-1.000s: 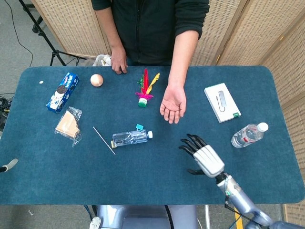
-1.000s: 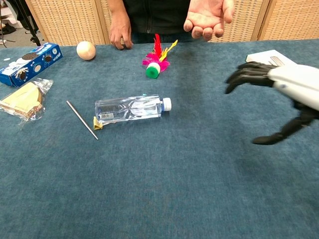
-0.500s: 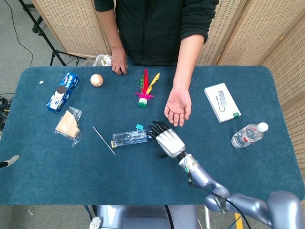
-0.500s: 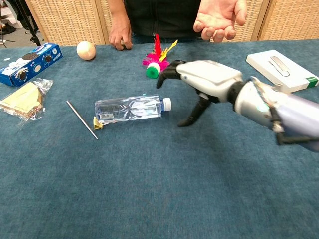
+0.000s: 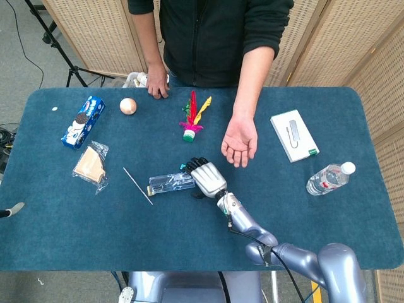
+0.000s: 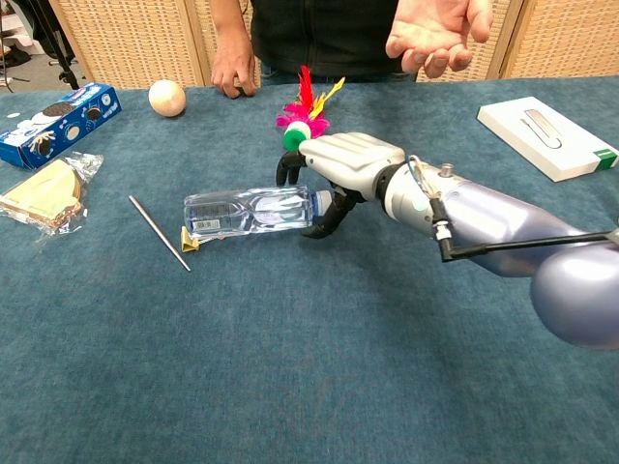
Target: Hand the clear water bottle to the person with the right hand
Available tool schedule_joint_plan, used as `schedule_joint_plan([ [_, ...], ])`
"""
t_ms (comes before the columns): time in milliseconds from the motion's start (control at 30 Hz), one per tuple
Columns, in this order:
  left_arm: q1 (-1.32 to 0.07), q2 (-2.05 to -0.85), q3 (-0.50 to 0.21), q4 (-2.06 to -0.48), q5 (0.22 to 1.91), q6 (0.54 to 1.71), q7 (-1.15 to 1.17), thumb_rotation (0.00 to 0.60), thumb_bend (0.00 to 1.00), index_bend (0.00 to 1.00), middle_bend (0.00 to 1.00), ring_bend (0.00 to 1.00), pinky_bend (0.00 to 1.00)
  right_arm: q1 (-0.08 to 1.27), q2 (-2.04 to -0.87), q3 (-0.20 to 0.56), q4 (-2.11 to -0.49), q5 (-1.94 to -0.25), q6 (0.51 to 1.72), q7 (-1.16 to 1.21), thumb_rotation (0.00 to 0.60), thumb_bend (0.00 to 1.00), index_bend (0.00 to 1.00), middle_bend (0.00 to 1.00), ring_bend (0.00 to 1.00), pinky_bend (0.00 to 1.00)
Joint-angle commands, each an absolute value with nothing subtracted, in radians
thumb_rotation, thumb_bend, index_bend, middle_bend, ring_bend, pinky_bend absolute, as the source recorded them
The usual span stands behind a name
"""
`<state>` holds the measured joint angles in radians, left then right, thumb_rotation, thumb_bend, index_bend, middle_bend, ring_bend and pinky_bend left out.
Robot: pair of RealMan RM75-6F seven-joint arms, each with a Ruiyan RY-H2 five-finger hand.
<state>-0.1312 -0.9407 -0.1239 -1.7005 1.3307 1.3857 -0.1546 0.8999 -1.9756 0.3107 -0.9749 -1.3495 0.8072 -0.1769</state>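
The clear water bottle lies on its side on the blue table, cap pointing right. My right hand is over its cap end. In the chest view the fingers curl down behind the bottle and the thumb reaches down in front, with the hand arched above and gaps still showing. The bottle rests on the cloth. The person's open palm waits face up just beyond and to the right. Only a grey sliver of my left hand shows at the left edge.
A second bottle with a red label lies at the right. A white box sits behind it. A feathered shuttlecock, a ball, a cookie box, a wrapped snack and a thin metal rod lie nearby.
My right hand has swept left from the table's right side to the bottle's cap end and come down around it. The person's palm shifted slightly right.
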Motion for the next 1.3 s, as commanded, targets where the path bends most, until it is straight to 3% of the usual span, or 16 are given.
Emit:
schedule_joint_plan([
  [33,-0.134,-0.942,-0.126,-1.699,1.326,1.381,-0.156,0.600,0.00,0.00,0.00,0.00,0.00,0.924,-2.012,0.304,-0.920,-1.363,0.821,-0.144,0.600,0.45,0.46,0.48,0.37,0.34],
  [133,-0.136,-0.942,-0.126,-1.698,1.325,1.377,-0.156,0.600,0.00,0.00,0.00,0.00,0.00,0.923,-2.022,0.288,-0.902,-1.388,0.851,-0.099,0.600,0.58,0.58,0.59,0.48,0.40],
  [333,-0.138,-0.943,-0.124,-1.698,1.325,1.370,-0.156,0.600,0.00,0.00,0.00,0.00,0.00,0.888,-1.985,0.245,-0.962,-1.441,0.932,-0.007,0.600,0.68,0.63,0.63,0.51,0.41],
  [433,-0.138,-0.941,-0.118,-1.706,1.342,1.372,-0.154,0.600,0.00,0.00,0.00,0.00,0.00,0.812,-1.879,0.195,-1.150,-1.503,1.057,0.006,0.600,0.71,0.64,0.64,0.52,0.42],
  [667,-0.132,-0.936,-0.109,-1.715,1.370,1.386,-0.161,0.600,0.00,0.00,0.00,0.00,0.00,0.737,-1.674,0.153,-1.463,-1.536,1.132,-0.093,0.600,0.72,0.64,0.64,0.52,0.42],
  [900,-0.128,-0.932,-0.099,-1.722,1.393,1.394,-0.164,0.600,0.00,0.00,0.00,0.00,0.00,0.687,-1.492,0.200,-1.700,-1.518,1.204,-0.220,0.600,0.72,0.64,0.64,0.52,0.43],
  [1300,-0.130,-0.931,-0.095,-1.728,1.396,1.391,-0.158,0.600,0.00,0.00,0.00,0.00,0.00,0.695,-1.396,0.317,-1.819,-1.465,1.240,-0.211,0.600,0.72,0.64,0.64,0.52,0.43],
])
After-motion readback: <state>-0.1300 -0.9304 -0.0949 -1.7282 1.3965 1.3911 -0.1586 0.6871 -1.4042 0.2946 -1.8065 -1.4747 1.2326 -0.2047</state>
